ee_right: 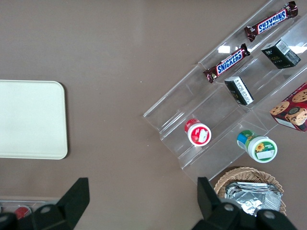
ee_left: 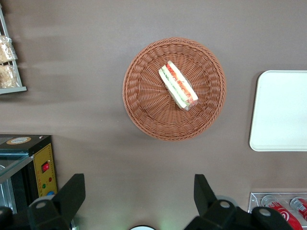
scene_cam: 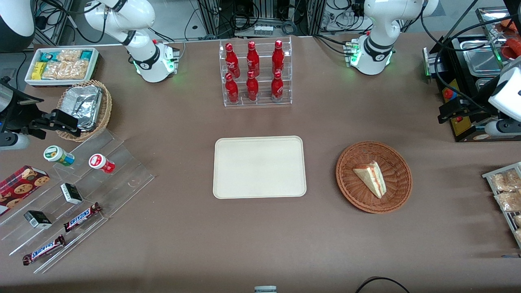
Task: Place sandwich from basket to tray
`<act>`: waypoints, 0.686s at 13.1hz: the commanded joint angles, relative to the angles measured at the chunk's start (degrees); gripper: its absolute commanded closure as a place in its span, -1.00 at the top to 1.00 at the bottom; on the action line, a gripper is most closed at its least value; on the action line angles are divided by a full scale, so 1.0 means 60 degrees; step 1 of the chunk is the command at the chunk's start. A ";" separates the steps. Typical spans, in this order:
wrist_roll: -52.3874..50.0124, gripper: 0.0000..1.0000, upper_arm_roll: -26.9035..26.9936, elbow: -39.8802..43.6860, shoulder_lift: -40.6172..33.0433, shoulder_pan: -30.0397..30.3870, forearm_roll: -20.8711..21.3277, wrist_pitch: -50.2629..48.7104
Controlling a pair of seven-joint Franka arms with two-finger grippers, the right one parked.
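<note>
Your sandwich point(scene_cam: 371, 178) point(ee_left: 178, 85) lies on its side in the basket point(scene_cam: 397, 162) point(ee_left: 144, 91), a white wedge with red and green filling along its edge — it rests near the basket's middle. The basket sits on the brown table point(scene_cam: 260, 236), toward the working arm's end, well apart from the tray point(scene_cam: 259, 167) point(ee_left: 280, 110), which is bare. Your gripper point(ee_left: 139, 199) hangs high above the table beside the basket — its fingers point(ee_left: 71, 194) are spread wide, holding nothing. A rack of red bottles point(scene_cam: 255, 72) stands farther from the front camera than the tray.
</note>
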 commanded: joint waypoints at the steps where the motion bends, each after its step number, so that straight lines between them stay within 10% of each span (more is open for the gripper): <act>1: -0.0848 0.99 -0.0094 -0.0295 0.0352 0.0090 0.0086 0.0555; 9: -0.5948 1.00 -0.0153 -0.3209 0.0909 -0.0494 -0.0031 0.5050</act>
